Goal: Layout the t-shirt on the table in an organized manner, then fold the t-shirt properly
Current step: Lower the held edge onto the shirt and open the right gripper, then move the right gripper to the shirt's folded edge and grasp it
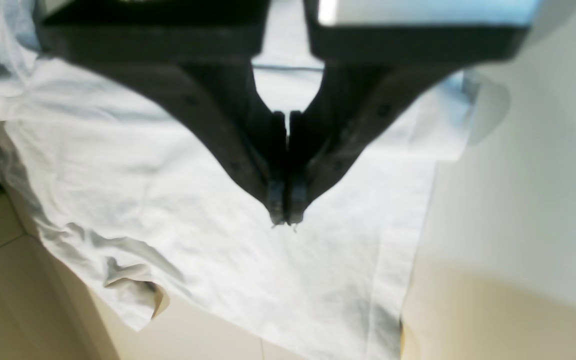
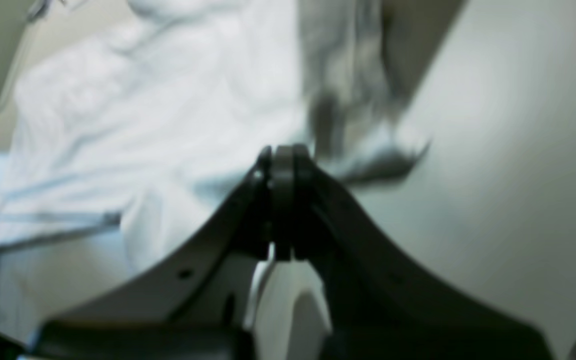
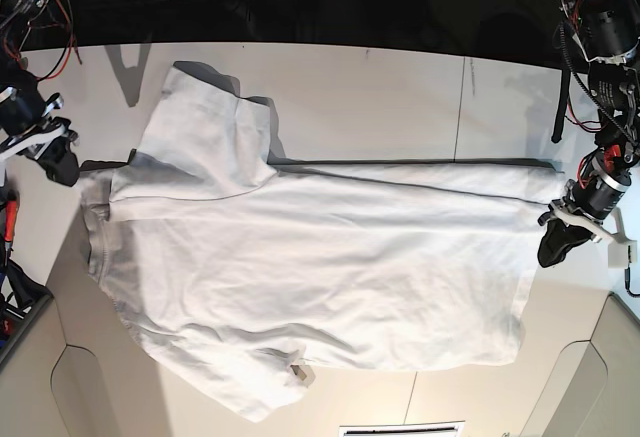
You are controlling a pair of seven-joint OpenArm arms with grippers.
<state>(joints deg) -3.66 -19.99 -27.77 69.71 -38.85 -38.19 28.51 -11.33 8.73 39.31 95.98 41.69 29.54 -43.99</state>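
The t-shirt (image 3: pixel 310 267) lies spread across the middle of the table (image 3: pixel 400 87) in the base view, its long axis running from nine o'clock to three o'clock, the cloth mostly flat with soft wrinkles. One sleeve (image 3: pixel 205 132) sticks up toward eleven o'clock, and the lower edge at about seven o'clock lies on the tabletop, where a small fold (image 3: pixel 298 372) curls over. A thin seam line (image 3: pixel 462 102) crosses the tabletop at about one o'clock, beyond the shirt. The right gripper (image 3: pixel 62 165) sits at nine o'clock, just beside the shirt's end there, its arm reaching in from the frame edge; whether it touches the cloth cannot be told from this view. In the right wrist view that gripper (image 2: pixel 283 155) has its jaws pressed together with nothing visible between them, the tips over a bunched edge of the t-shirt (image 2: pixel 143 125), though the picture is heavily blurred. The left gripper (image 3: pixel 553 245) is at three o'clock, by the shirt's other end, hanging below a cabled arm that comes down from the upper corner. In the left wrist view the left gripper (image 1: pixel 286 216) is likewise closed tight and empty, its tips poised over the flat t-shirt (image 1: pixel 168 200); contact cannot be judged. The arms' upper parts are cut off by the frame.
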